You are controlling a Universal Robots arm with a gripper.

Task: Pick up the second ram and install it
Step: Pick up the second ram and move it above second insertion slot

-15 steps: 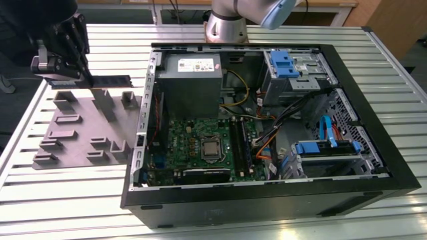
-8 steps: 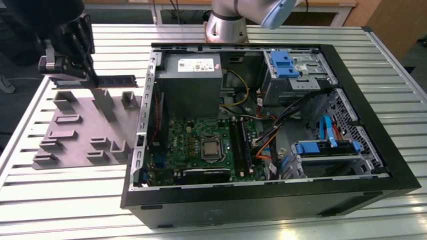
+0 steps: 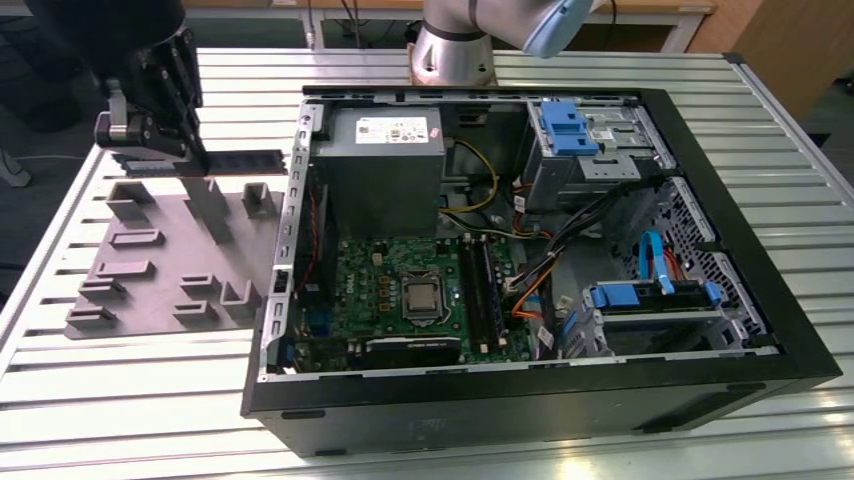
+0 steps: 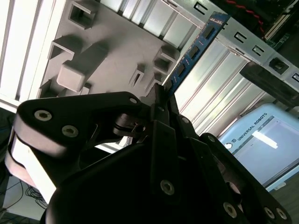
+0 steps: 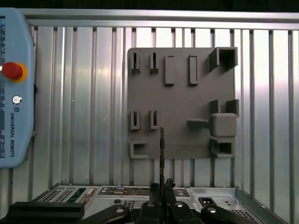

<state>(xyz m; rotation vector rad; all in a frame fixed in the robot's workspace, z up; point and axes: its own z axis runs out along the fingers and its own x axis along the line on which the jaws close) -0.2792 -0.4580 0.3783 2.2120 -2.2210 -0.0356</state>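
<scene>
In the exterior view my gripper point(image 3: 158, 150) hangs above the far edge of the grey fixture plate point(image 3: 147, 285), at that view's left. It is shut on the middle of the second ram point(image 3: 247, 160), a thin dark stick held level and pointing toward the computer case point(image 3: 747, 330). The second wrist view has the ram point(image 4: 194, 49) running out from the closed fingertips point(image 4: 161, 95), its chips visible. Seen edge-on in the first wrist view, the ram point(image 5: 161, 149) is a thin line over the plate point(image 5: 187, 93). The black slot rails point(image 3: 483, 290) lie on the green motherboard inside the case.
The open case holds a grey power supply point(image 3: 380, 150), blue drive brackets point(image 3: 567, 125) and loose cables point(image 3: 534, 290). Raised blocks point(image 3: 214, 205) stick up from the fixture plate. A teach pendant point(image 5: 14, 93) lies on the slatted metal table point(image 3: 120, 400). The arm's base point(image 3: 451, 55) stands behind the case.
</scene>
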